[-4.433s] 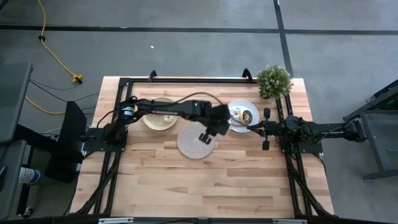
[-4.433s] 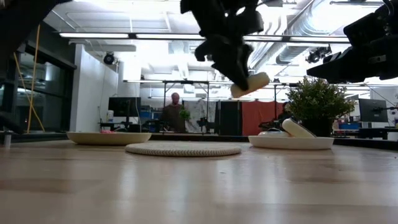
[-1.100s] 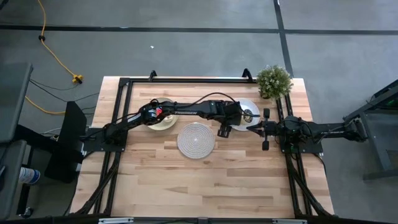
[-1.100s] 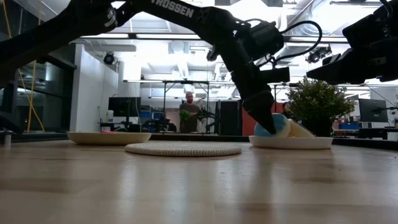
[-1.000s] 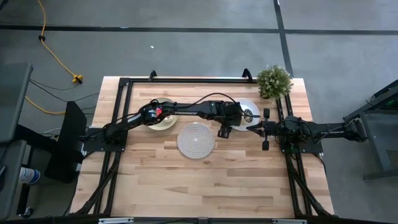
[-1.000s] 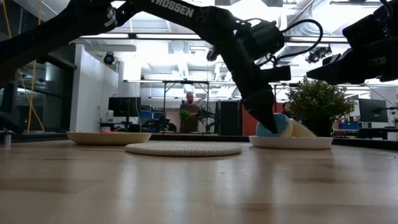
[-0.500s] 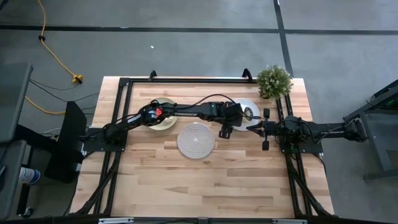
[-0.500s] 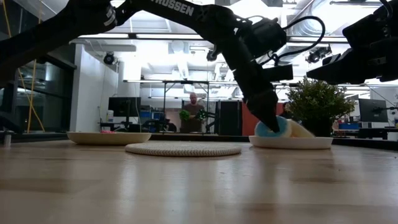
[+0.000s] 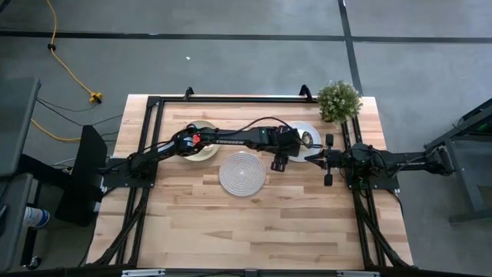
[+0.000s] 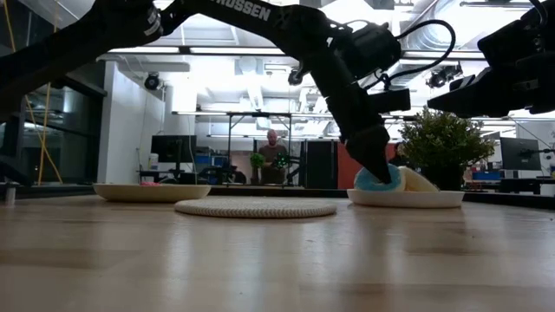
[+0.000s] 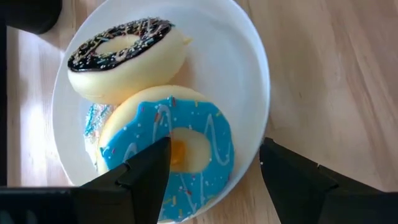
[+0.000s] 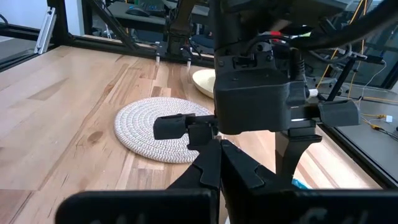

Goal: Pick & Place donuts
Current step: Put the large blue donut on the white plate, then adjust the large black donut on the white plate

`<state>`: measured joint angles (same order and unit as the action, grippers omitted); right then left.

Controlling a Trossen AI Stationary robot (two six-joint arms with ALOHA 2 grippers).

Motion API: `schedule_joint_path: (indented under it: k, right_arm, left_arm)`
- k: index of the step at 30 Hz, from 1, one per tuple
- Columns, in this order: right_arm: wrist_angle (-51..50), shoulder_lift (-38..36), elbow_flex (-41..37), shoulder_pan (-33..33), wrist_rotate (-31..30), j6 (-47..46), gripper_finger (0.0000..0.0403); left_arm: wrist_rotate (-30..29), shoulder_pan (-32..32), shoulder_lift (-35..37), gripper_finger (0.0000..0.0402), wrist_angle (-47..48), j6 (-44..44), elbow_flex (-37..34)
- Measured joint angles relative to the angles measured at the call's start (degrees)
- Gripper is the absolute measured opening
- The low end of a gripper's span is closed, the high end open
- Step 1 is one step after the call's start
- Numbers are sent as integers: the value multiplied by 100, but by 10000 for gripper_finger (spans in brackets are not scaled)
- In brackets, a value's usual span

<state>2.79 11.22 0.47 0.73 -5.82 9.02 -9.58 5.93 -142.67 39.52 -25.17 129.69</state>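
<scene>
A white plate [image 11: 249, 68] at the table's far right holds three donuts. The blue-iced donut [image 11: 199, 124] lies tilted on a chocolate-iced donut [image 11: 124, 56] and on a third one with blue sprinkles [image 11: 94, 121]. My left gripper [image 11: 214, 155] is open and slants down over the blue donut [image 10: 381, 180]. One finger is over the icing and the other is out past the plate's rim. My right gripper [image 12: 221, 165] is shut and waits level at the right edge [image 9: 311, 156], touching nothing. My left gripper comes at the blue donut slanting down from the table's left. One finger [image 11: 146, 171] stands in front of the icing beside the hole [image 11: 186, 149], and the other [image 11: 292, 180] is over the table beyond the plate. I cannot tell whether the finger touches the donut.
A round woven mat [image 9: 242, 173] lies at the middle of the table. A tan plate [image 9: 198, 151] sits at the far left under my left arm. A potted plant [image 9: 338, 100] stands at the far right corner. Bare wood fills the near half.
</scene>
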Motion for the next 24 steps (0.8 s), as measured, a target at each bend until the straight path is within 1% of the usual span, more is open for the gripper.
schedule_joint_path:
  k: [5,10,18,24]
  right_arm:
    - [0,1,0,0,0,2,0]
    - [0,0,0,0,0,2,0]
    - [0,0,0,0,0,2,0]
    - [-4,0,0,0,0,2,0]
  left_arm:
    - [-7,-7,0,237,-95,0,0]
    - [-148,-7,21,237,-68,-4,0]
    - [-153,0,259,237,-87,-4,5]
    - [-149,-11,572,237,52,-5,-4]
